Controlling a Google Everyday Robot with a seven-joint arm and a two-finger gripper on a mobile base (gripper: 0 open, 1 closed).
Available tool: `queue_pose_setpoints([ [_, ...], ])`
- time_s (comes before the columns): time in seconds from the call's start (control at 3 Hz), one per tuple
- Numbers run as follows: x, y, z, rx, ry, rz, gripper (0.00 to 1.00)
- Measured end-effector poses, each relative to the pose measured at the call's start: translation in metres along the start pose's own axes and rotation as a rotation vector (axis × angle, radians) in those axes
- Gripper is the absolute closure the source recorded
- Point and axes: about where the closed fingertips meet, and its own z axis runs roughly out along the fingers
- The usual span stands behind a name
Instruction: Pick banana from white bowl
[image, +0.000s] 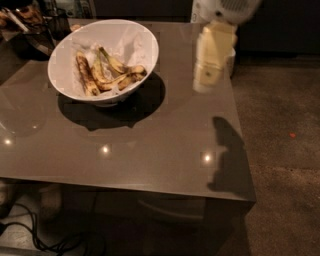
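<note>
banana (86, 75): lies leftmost among other bananas (121, 75) inside white bowl (141, 44) | bowl: on table (150, 150), far-left part | gripper (204, 85): above table's right side, well apart from bowl; released or clenched: cannot tell

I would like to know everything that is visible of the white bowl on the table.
The white bowl is large, round and deep, with a glossy sloping wall that looks like ceramic or plastic. It stands on the far left part of the glossy grey table and casts a dark shadow there. Crumpled white paper lines it, and several overripe bananas lie on the paper. The gripper hangs above the table, to the right of the bowl in the picture and apart from it.
</note>
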Motion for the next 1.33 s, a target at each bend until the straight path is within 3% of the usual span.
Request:
queue_pose_setpoints([
  [0.33,-0.038,-0.016,-0.029,0.07,-0.088,-0.037,0.0],
  [0.67,-0.043,-0.019,-0.029,0.084,-0.107,-0.041,0.0],
  [1.0,-0.043,-0.019,-0.029,0.085,-0.107,-0.041,0.0],
  [1.33,-0.064,-0.025,-0.021,0.056,-0.09,-0.065,0.0],
])
